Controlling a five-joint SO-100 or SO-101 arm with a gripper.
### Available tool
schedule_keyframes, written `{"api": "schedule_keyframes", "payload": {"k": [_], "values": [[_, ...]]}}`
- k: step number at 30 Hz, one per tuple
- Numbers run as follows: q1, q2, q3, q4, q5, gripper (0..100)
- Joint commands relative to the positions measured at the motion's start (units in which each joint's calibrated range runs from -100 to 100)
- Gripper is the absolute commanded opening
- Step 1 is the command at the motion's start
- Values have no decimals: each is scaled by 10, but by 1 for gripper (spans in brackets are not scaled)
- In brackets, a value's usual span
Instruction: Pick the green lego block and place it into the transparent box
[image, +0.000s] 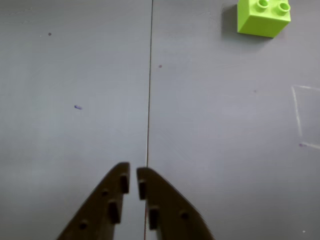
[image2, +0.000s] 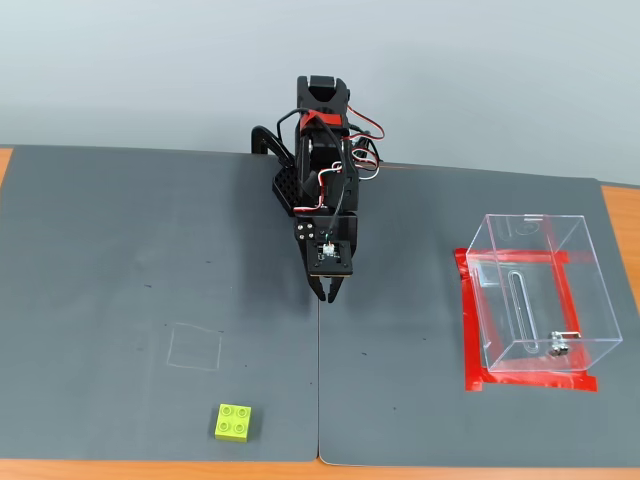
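- Lying nearest the fixed camera, close to the front edge of the grey mat (image2: 120, 300): the green lego block (image2: 234, 422), lime plastic, square, four round studs on top, flat on its base.
- Well apart from the gripper (image2: 331, 297), forward of it and off to the left in the fixed view; in the wrist view, up in the top right corner (image: 263, 18), far ahead of the fingertips and to their right, two studs showing, the rest cut by the frame edge.
- Faintly drawn on the mat left of the gripper in the fixed view: a thin pale square outline (image2: 194, 348), empty.
- Running straight under the gripper (image: 133, 176): a fine seam (image: 150, 80) where two matte grey mat sheets meet.
- Nearly closed and holding nothing: two dark, pointed, tapering fingers (image: 107, 200) with small raised ribs on their inner faces, only a narrow slit between the tips.
- Hanging above the mat, tips pointing down, on a black arm (image2: 322, 150) with red and white wires.
- Off to the right in the fixed view, well apart from both: the transparent box (image2: 545, 293), clear thin walls, cube-like, open-topped, with a vertical slot and a small metal latch (image2: 556, 347) low on the front, standing within a red tape frame (image2: 468, 320).
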Motion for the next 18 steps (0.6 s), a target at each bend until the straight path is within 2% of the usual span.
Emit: {"api": "schedule_keyframes", "payload": {"k": [1,18], "values": [[3,-6,3,-3,2,2],[4,-6,3,-3,0,2]]}}
